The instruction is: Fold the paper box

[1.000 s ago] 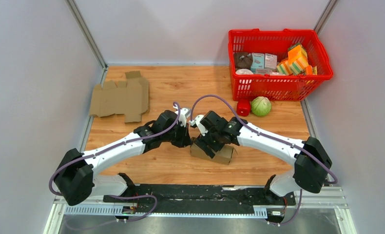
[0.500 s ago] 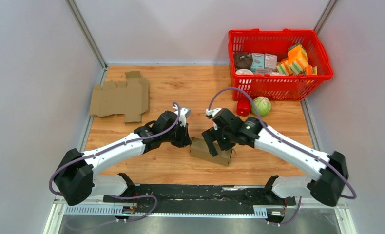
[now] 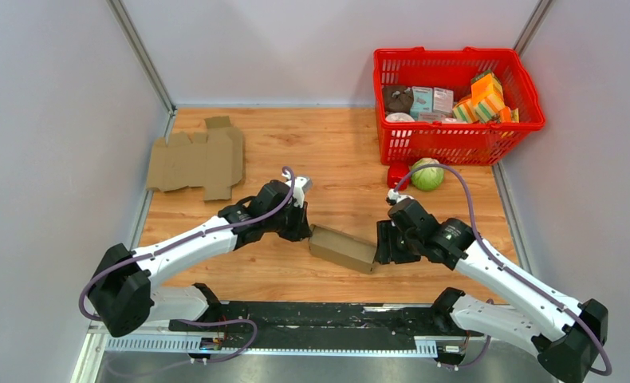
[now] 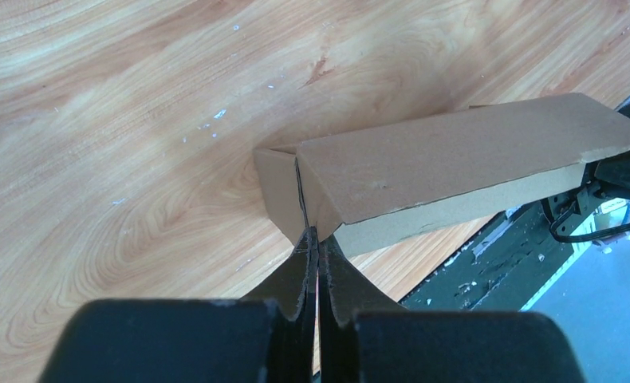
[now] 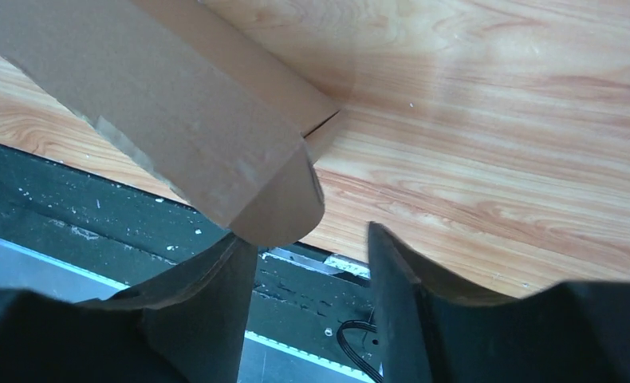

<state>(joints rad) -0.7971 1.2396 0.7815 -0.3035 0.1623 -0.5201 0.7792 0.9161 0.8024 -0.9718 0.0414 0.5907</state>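
Note:
The brown paper box lies folded up as a long closed block on the wooden table, between the two arms. In the left wrist view the box shows its end flaps, and my left gripper is shut with its tips pressed against the seam there. From above, the left gripper sits at the box's left end. My right gripper is at the box's right end, open. In the right wrist view the rounded end flap of the box hangs just above the left finger of the right gripper, with nothing between the fingers.
A flat unfolded cardboard blank lies at the far left. A red basket full of groceries stands at the far right, with a green cabbage and a small red object in front of it. A black rail runs along the near edge.
The right arm has come off the top of the box and swung right and nearer, to the box's right end. The left arm has stayed put.

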